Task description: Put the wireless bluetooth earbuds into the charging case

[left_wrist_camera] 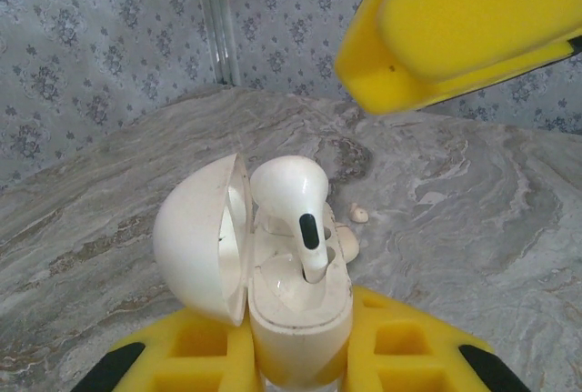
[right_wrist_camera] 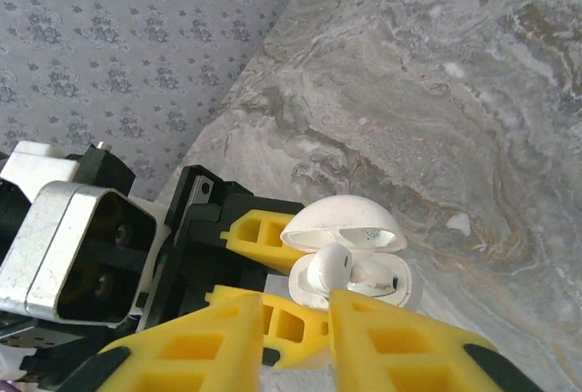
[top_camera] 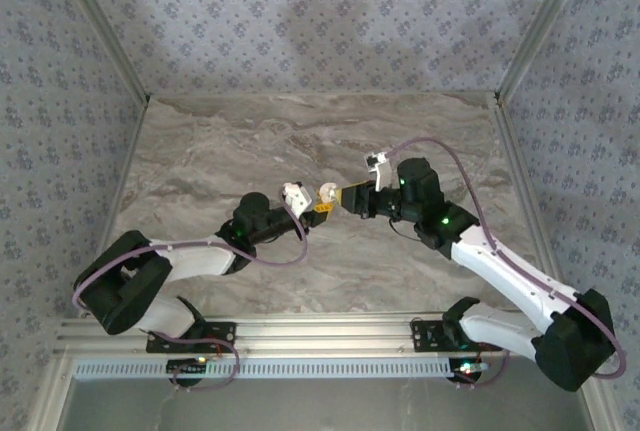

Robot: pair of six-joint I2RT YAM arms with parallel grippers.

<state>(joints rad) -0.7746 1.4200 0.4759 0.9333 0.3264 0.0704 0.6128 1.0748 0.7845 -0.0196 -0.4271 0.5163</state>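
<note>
- The left jaws are closed on the lower body of the charging case (left_wrist_camera: 296,306). They hold it upright, with its lid (left_wrist_camera: 195,237) swung open to one side.
- One earbud (left_wrist_camera: 296,196) stands in the case between those jaws, stem down in its well and head poking above the rim. It looks not fully seated.
- The right jaws hang just above the case, parted a little, with nothing between them.
- A small white piece (left_wrist_camera: 359,214) lies on the counter (left_wrist_camera: 473,228) just beyond the left jaws. It may be the other earbud, but it is too small to tell.
- The earbud looks like light, stiff, glossy plastic, so it is probably slippery and easily flicked out. The rounded head is the likely place to pinch or press, gently and straight down along the stem.
- The case also looks smooth and hard, and its hinged lid is the weak part, so the grip belongs on the body.
- No brand, label or writing can be read. The only marking is a black oval patch on the earbud's stem.
</note>
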